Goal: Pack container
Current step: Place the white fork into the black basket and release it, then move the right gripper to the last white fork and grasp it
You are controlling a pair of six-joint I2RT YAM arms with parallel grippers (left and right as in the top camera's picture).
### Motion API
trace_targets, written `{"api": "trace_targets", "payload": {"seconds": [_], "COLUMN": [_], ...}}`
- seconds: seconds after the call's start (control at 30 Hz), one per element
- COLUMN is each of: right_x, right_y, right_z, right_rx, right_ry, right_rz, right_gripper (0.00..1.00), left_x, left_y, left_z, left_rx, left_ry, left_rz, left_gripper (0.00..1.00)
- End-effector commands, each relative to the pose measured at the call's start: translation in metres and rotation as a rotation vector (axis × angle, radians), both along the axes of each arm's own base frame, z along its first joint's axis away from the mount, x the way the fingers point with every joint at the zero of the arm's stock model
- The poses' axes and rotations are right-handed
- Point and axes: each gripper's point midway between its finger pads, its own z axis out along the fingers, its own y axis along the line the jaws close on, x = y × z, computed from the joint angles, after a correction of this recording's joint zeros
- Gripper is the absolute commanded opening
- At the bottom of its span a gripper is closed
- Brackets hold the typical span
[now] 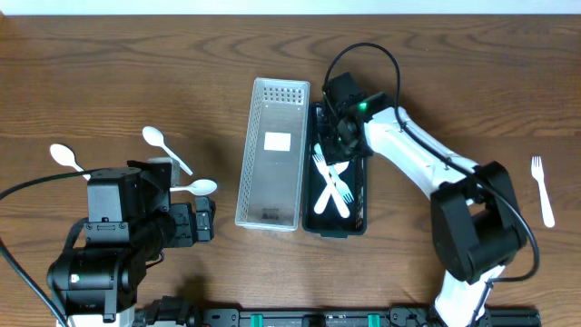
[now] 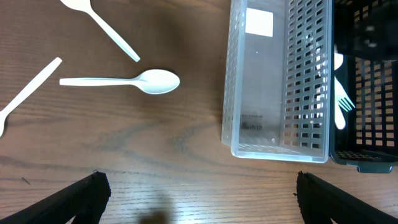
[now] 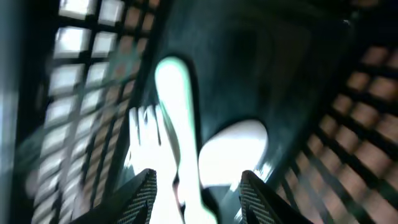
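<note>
A black slotted basket [image 1: 357, 195] holds several white plastic utensils [image 1: 331, 186]. My right gripper [image 1: 343, 129] reaches down into its far end. In the right wrist view its fingers [image 3: 196, 193] are open, with a white handle [image 3: 177, 99], fork tines [image 3: 144, 130] and a rounded white piece [image 3: 235, 149] lying blurred below them. A clear slotted basket [image 1: 257, 136] stands just left of the black one. Three white spoons [image 1: 195, 188] [image 1: 166, 147] [image 1: 65, 158] lie on the table at left. My left gripper [image 2: 202, 199] is open and empty, near the closest spoon [image 2: 124, 81].
A white fork [image 1: 542, 189] lies alone at the far right of the wooden table. In the left wrist view the clear basket [image 2: 231, 81] and the black basket [image 2: 367, 152] stand side by side at the right.
</note>
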Motion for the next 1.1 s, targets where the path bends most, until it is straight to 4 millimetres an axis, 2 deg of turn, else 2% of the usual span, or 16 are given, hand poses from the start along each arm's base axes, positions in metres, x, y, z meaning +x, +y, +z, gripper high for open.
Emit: {"api": "trace_targets", "payload": {"seconds": [0.0,0.07,0.1,0.17,0.2,0.3,0.4,0.5,0.57,0.7,0.8,0.87,1.07], "right_x": [0.029,0.041,0.046,0.05,0.05,0.039,0.023,0.008,-0.001,-0.014,-0.019,-0.021,-0.02], "right_y": [-0.005,-0.029,-0.043,-0.08,-0.106,-0.168,-0.237,-0.297,-0.332,-0.385,-0.415,-0.428,-0.447], "right_z": [0.087,0.131,0.15,0.19,0.211,0.249,0.266,0.263,0.252,0.221,0.193,0.176,0.114], "right_rx": [0.055,0.017,-0.012,-0.068,-0.095,-0.128,-0.19,-0.296,-0.354,-0.378,-0.403,-0.394,-0.333], "right_ry": [-0.21,-0.318,-0.365,-0.459,-0.505,-0.577,-0.602,-0.566,-0.516,-0.416,-0.324,-0.274,-0.117], "right_rz": [0.053,0.007,-0.029,-0.124,-0.21,-0.394,-0.523,-0.553,-0.532,-0.584,-0.55,-0.563,-0.566], "right_gripper": [0.45,0.48,0.55,0.66,0.67,0.68,0.76,0.82,0.82,0.83,0.85,0.85,0.86], "left_x": [0.001,0.001,0.001,0.001,0.001,0.001,0.001,0.001,0.001,0.001,0.001,0.001,0.001], "left_y": [0.0,0.0,0.0,0.0,0.0,0.0,0.0,0.0,0.0,0.0,0.0,0.0,0.0], "left_z": [0.005,0.005,0.005,0.005,0.005,0.005,0.005,0.005,0.005,0.005,0.005,0.005,0.005], "left_rx": [0.005,0.005,0.005,0.005,0.005,0.005,0.005,0.005,0.005,0.005,0.005,0.005,0.005], "left_ry": [-0.014,-0.014,-0.014,-0.014,-0.014,-0.014,-0.014,-0.014,-0.014,-0.014,-0.014,-0.014,-0.015], "left_rz": [-0.006,-0.006,-0.006,-0.006,-0.006,-0.006,-0.006,-0.006,-0.006,-0.006,-0.006,-0.006,-0.006], "left_gripper": [0.98,0.98,0.98,0.98,0.98,0.98,0.98,0.98,0.98,0.98,0.98,0.98,0.98]}}
